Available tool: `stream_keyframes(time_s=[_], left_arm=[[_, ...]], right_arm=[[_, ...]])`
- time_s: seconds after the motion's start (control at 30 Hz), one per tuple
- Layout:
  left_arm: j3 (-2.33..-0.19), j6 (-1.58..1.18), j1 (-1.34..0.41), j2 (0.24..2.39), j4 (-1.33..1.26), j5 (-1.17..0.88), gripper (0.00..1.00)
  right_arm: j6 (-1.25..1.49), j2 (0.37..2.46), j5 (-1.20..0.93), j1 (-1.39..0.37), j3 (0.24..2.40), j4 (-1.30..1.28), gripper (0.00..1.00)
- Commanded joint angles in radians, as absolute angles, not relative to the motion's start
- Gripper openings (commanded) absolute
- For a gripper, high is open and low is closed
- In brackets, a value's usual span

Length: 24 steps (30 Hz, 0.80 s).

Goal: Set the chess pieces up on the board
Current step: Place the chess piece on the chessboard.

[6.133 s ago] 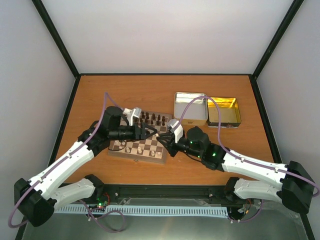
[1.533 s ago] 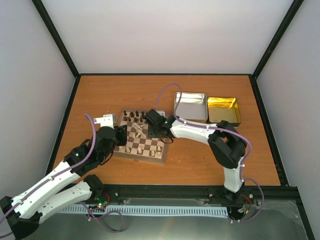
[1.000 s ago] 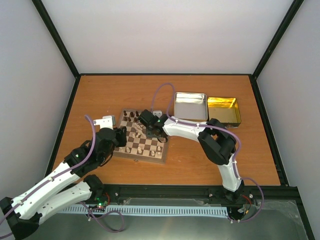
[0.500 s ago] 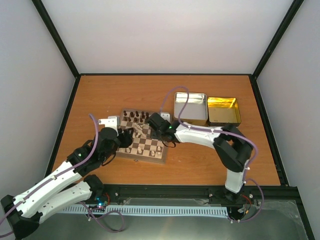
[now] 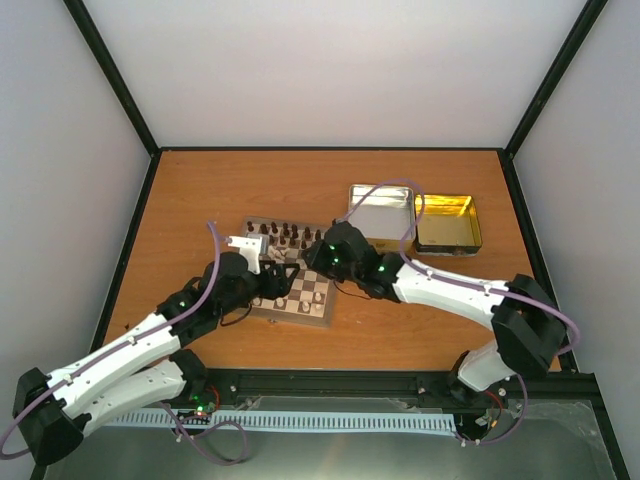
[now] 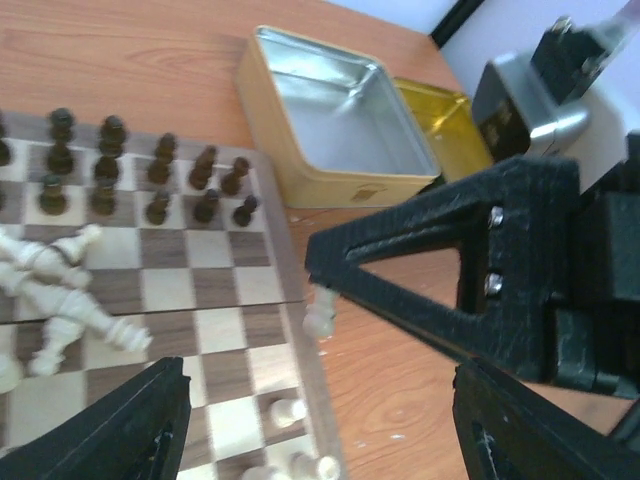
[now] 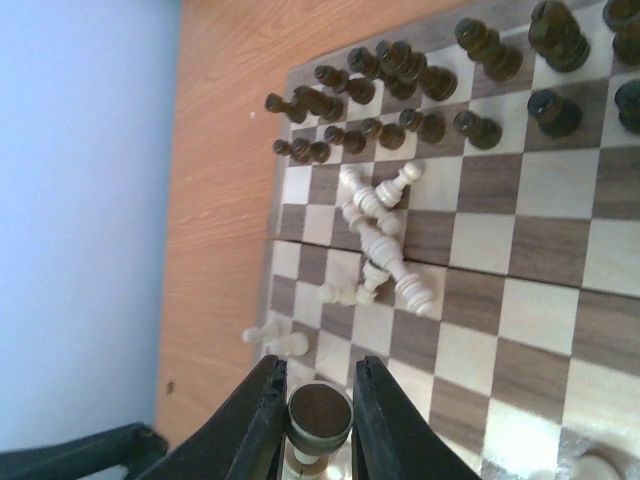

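The board (image 5: pixel 300 300) lies in the middle of the table. Dark chess pieces (image 6: pixel 130 170) stand in two rows along its far side. Several cream chess pieces (image 7: pixel 385 235) lie toppled in a heap near the centre, and a few more (image 6: pixel 290 410) stand by the near edge. My right gripper (image 7: pixel 320 400) is shut on a cream piece (image 7: pixel 320 415), seen from its dark round base. In the left wrist view that piece (image 6: pixel 320 312) hangs over the board's right border. My left gripper (image 6: pixel 320 375) stands open over the board with nothing between its fingers.
A silver tin (image 6: pixel 330 120) and a gold tin (image 6: pixel 440 110) stand open side by side on the table, right of the board and further back. The right arm (image 5: pixel 450 290) reaches across the table in front of them. Black frame rails edge the table.
My left gripper has opened and moved right over the board. My right gripper has closed on a cream piece.
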<state>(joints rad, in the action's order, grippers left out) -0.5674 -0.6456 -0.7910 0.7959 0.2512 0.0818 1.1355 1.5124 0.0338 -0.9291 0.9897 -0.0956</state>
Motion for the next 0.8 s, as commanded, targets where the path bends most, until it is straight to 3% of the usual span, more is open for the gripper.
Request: stream_keyframes(time_s=[0.0, 0.37, 0.77], left_arm=[[-0.564, -0.727, -0.787, 0.807, 0.077, -0.028, 0.73], [-0.510, -0.803, -0.787, 0.858, -0.150, -0.191, 0.72], [-0.523, -0.856, -0.787, 0.907, -0.234, -0.227, 0.56]], right_arm=[[1.229, 1.398, -0.072, -0.900, 0.896, 0.069, 0.19], [1.463, 1.191, -0.096, -0.879, 0.710, 0.232, 0.18], [1.552, 1.172, -0.106, -0.879, 0.660, 0.313, 0.18]])
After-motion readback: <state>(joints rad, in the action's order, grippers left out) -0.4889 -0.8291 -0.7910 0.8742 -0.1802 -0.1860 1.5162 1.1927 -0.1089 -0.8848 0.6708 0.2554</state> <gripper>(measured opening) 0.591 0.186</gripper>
